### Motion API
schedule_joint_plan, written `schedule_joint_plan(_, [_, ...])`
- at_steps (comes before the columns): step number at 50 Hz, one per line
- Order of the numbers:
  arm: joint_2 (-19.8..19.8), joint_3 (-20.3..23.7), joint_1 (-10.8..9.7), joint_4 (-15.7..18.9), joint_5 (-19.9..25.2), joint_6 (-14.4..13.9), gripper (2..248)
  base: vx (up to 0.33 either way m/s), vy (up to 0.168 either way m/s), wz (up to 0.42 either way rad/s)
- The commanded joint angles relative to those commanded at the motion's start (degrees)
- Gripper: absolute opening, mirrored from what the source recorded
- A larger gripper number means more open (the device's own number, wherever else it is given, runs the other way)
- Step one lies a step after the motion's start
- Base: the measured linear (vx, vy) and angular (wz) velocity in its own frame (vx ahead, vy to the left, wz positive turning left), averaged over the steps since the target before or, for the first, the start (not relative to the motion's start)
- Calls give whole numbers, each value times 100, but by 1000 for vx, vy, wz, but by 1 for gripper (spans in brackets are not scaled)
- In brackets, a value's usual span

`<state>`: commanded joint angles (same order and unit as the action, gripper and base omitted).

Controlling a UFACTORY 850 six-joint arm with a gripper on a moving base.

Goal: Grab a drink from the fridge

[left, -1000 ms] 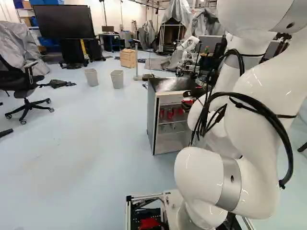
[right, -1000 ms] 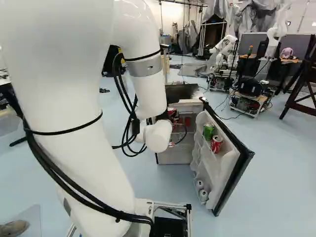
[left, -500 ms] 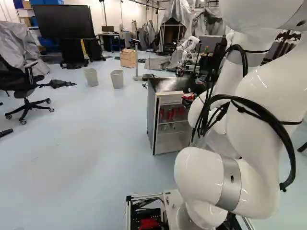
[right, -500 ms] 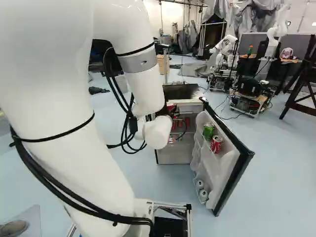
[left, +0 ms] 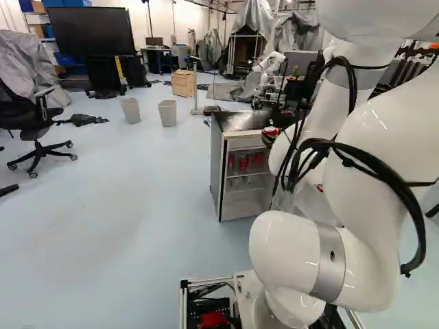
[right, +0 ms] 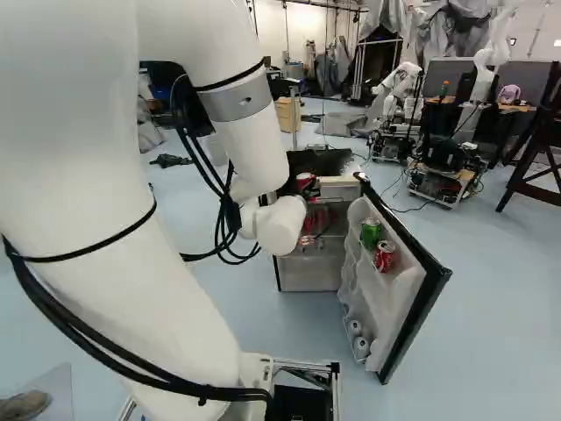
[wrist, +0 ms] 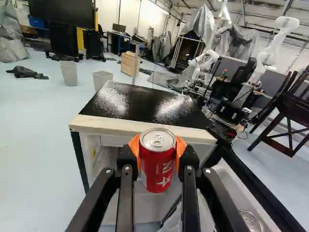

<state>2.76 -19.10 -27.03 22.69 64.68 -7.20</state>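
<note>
gripping a red can upright from two sides with the orange pads of the gripper, silver lid up. holding it out of the fridge, just ahead of the top front edge as seen in the wrist view, between the two corners. facing an open door at the right front corner, with a green can beside a second red can on an upper rack. showing more red cans inside, on a shelf.
</note>
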Motion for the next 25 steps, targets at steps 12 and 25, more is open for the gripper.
schedule_joint_plan(12, [-139, -47, 115, -410, -132, 0, 94, 0, 0, 0])
schedule_joint_plan(25, [-322, -60, 290, -861, -277, 0, 94, 0, 0, 0])
